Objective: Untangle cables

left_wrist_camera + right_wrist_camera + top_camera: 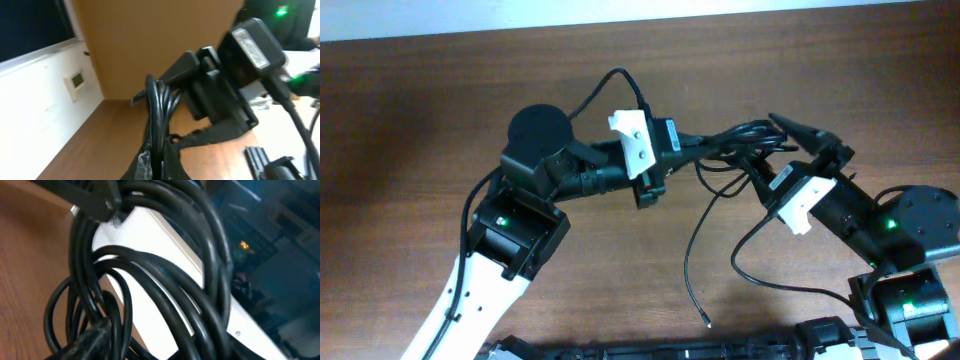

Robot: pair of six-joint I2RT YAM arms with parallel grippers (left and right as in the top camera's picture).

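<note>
The cables [741, 136] are a bunch of thin black cords held off the table between my two grippers. My left gripper [703, 146] comes in from the left and is shut on the bunch's left side. In the left wrist view the cords [159, 107] run up out of its shut jaws [159, 159]. My right gripper [788, 141] is closing on the right side. In the right wrist view looped cords [165, 280] fill the frame and the jaws [95, 337] close around them. One loose cord [690, 250] hangs down to a plug end [706, 323] on the table.
The brown wooden table [410, 130] lies under both arms. The left arm's round black joint [538, 128] is left of the bunch. The right arm's base [910, 290] is at the lower right. A black rail [670, 350] runs along the front edge.
</note>
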